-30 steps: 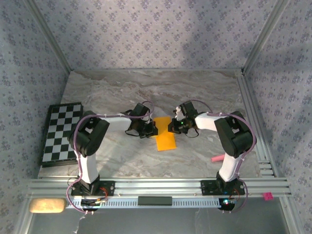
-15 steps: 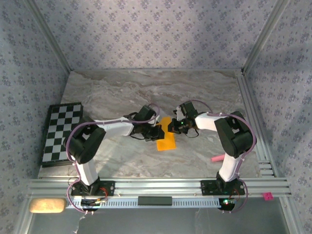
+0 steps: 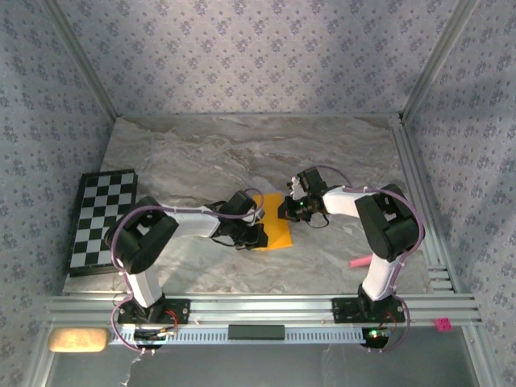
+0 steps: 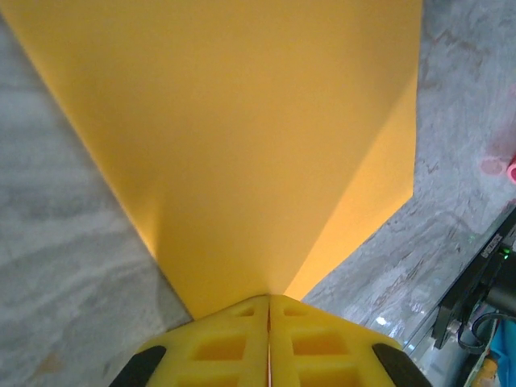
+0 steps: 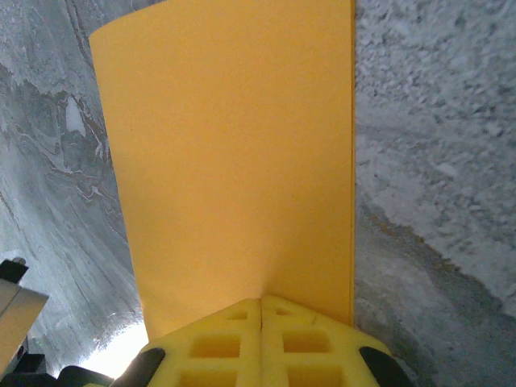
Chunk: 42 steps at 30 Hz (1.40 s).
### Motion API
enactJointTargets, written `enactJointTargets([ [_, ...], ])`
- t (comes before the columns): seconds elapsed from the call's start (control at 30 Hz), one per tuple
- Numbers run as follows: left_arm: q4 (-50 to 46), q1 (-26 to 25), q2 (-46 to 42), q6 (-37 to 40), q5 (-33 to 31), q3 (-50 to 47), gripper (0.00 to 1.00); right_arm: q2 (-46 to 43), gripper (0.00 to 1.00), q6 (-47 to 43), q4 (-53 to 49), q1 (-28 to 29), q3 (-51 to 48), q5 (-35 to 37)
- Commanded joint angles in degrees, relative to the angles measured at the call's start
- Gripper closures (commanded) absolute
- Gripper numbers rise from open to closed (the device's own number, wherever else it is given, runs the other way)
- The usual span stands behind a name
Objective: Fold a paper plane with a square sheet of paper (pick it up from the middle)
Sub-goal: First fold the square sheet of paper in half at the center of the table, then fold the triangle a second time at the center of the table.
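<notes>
The left claw (image 4: 268, 300) was closed, its two yellow fingers (image 4: 218, 347) pressed flat together with no gap between them, pinching one edge of the square sheet of paper (image 4: 242, 145). From that grip the orange-yellow sheet fanned out ahead of the claw, and one side of it bent along a slanting line into a brighter panel. The right claw (image 5: 260, 302) was closed in the same way, and its fingers (image 5: 306, 343) pressed down on top of the sheet, which spread away from them smooth and unmarked, with its far corner curling a little.

In the top view the sheet lay between the two claws near the middle of the marble-patterned table (image 3: 210, 153). A black-and-white chequered board (image 3: 101, 218) lay at the table's left edge, well apart from the paper. A pink stick (image 3: 359, 262) lay near the right arm's base.
</notes>
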Motion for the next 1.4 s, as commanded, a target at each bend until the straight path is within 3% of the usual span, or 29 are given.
enactJointTargets([
  [0.0, -4.35, -0.91, -2.95, 2.55, -0.17, -1.7, 0.9, 3.37, 1.0, 0.04, -11.42, -0.43, -3.57, 8.57],
  [0.17, -5.15, -0.88, -9.92, 2.67, -2.51, -1.53, 0.89, 1.34, 1.0, 0.47, -9.45, -0.1, -3.63, 5.5],
  [0.27, -5.52, 0.3, -12.97, 3.84, -2.9, 0.59, 0.83, -2.06, 0.99, 0.76, -3.32, 0.8, -4.09, -0.07],
  [0.37, -5.54, 2.52, -13.53, 3.58, -3.41, 3.14, 0.83, -6.04, 0.91, 2.32, -0.74, 1.2, -3.57, -0.11],
  [0.43, -4.34, 4.81, -13.04, 2.59, -4.08, 4.33, 0.83, -10.32, 0.83, 3.63, -0.95, 0.87, -3.97, 4.08],
  [0.5, -4.38, 7.11, -11.77, 2.32, -4.02, 6.05, 0.83, -14.91, 0.77, 4.49, -1.82, 0.01, -4.95, 6.99],
  [0.63, -4.9, 10.36, -6.96, 2.91, -3.08, 11.05, 0.83, -23.04, 0.77, 6.37, -6.17, -2.23, -7.89, 11.32],
  [0.83, -6.02, 12.7, 2.6, 3.52, -2.48, 18.73, 0.88, -30.53, 0.79, 11.27, -7.8, -4.1, -14.26, 8.61],
  [1.1, -7.73, 14.1, 10.45, 4.21, -2.05, 24.51, 0.92, -30.8, 0.8, 15.29, -6.7, 1.26, -17.45, 8.31],
  [1.37, -8.44, 14.76, 14.59, 5.16, -3.56, 25.48, 0.93, -29.48, 0.78, 14.88, -6.78, 2.27, -18.46, 6.9],
])
